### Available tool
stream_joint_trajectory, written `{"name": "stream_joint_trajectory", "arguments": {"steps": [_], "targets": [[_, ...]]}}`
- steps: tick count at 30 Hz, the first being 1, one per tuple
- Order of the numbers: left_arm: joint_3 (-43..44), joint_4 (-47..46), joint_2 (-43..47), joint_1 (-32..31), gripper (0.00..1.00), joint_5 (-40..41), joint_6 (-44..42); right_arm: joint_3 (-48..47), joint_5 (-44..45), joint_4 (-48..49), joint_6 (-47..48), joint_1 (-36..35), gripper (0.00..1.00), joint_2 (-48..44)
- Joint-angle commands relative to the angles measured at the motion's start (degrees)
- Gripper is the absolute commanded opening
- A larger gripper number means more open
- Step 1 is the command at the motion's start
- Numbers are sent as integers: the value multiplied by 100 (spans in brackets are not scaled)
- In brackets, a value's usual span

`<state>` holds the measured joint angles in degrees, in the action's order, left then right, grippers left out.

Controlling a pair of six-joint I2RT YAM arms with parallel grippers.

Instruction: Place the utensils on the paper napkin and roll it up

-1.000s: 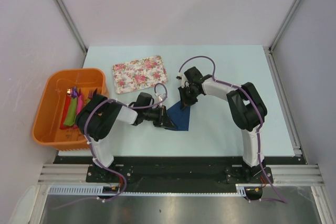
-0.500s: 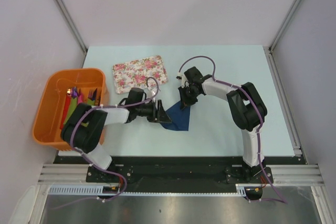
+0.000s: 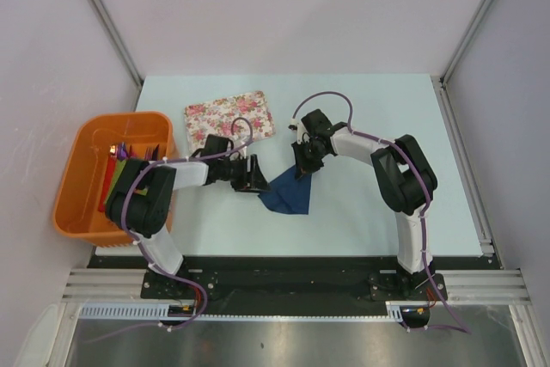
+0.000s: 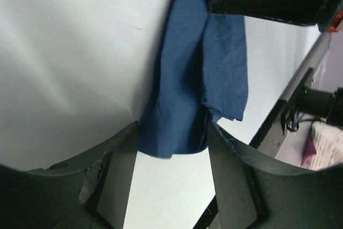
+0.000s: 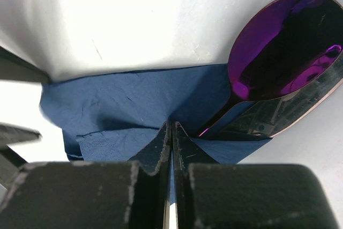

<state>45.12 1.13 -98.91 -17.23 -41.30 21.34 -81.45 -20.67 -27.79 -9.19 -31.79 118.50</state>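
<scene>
- The napkin (image 3: 288,195) lies loosely folded on the table (image 3: 369,118) between the two grippers. It is not rolled, so I judge the rolling is barely begun.
- A purple spoon (image 5: 278,46) sits just ahead and to the right of the right gripper (image 5: 171,130). Its bowl rests on bare table past the napkin's edge and its neck runs under a fold.
- The right fingers (image 5: 153,154) are pressed together, with a napkin edge apparently pinched between them.
- The left gripper (image 4: 172,132) has its fingers (image 4: 120,170) wide apart. A napkin corner lies in the gap, unclamped.
- Left to do: bring the cutlery fully onto the sheet, then roll it tight.
- Hard to tell:
  - A grey piece (image 5: 262,119) beside the spoon's neck may be a second utensil.
  - The handles are hidden under cloth.
  - From above, the right gripper covers the cutlery.
</scene>
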Motion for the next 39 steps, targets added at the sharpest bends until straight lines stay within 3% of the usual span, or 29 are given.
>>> {"name": "stream_joint_trajectory", "arguments": {"steps": [1, 6, 16, 28, 31, 32, 35, 39], "targets": [[-30, -86, -523, -447, 60, -193, -9, 279, 581, 11, 172, -126, 3, 657], [93, -1025, -708, -632, 58, -554, 344, 279, 581, 19, 163, -134, 3, 648], [910, -1326, -1332, -711, 63, -695, 397, 208, 546, 2, 119, -152, 3, 719], [304, -202, -551, 97, 47, -801, 46, 261, 581, 19, 154, -134, 3, 648], [164, -165, -427, 71, 41, -1046, 115, 270, 555, 63, 119, -134, 3, 675], [163, -183, -427, 62, 33, -1134, 150, 279, 555, 72, 111, -143, 3, 675], [128, -323, -392, 1, 26, -1214, 309, 288, 537, 107, 75, -169, 3, 692], [137, -473, -331, -113, 24, -1293, 590, 287, 528, 125, 67, -187, 3, 710]]}}
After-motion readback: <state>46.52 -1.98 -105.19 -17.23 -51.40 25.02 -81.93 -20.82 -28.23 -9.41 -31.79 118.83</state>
